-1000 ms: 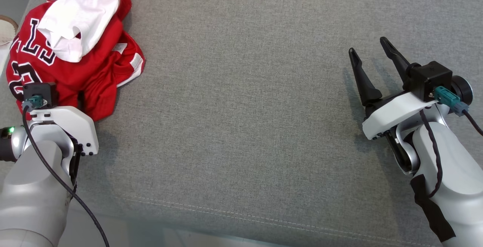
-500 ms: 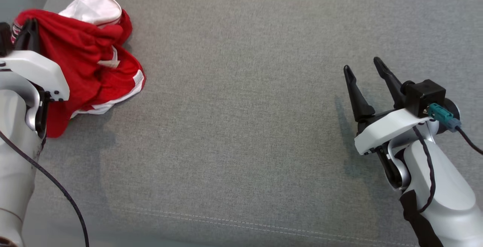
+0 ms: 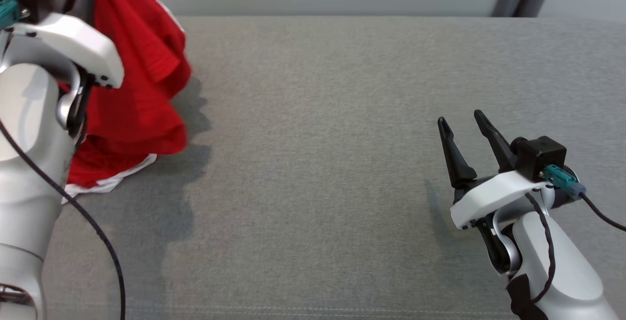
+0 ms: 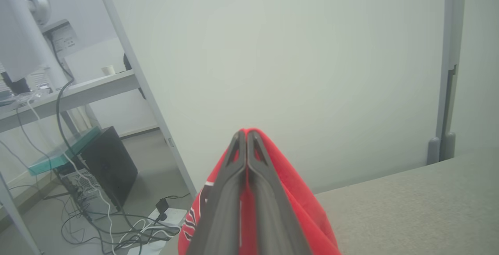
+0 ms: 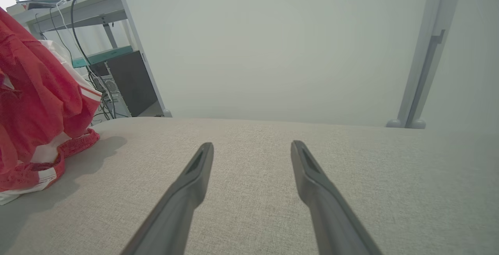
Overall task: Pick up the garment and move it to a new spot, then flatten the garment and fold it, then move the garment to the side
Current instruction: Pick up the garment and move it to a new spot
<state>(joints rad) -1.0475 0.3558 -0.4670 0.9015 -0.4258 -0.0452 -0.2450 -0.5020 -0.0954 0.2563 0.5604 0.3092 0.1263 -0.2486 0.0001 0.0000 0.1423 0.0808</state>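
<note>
The left gripper [image 4: 246,133] pinches the red garment [image 3: 142,85], which hangs at the left of the grey surface [image 3: 318,139], hem touching it. The right gripper [image 3: 459,117] hovers well apart, fingers [image 3: 454,158] spread, empty

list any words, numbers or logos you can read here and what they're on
None can be read in full.
red garment: dark white-edged lettering at its left edge, left wrist view, folded and cut off, unreadable.
sticker on grey equipment over the desk: too small to read.
</note>
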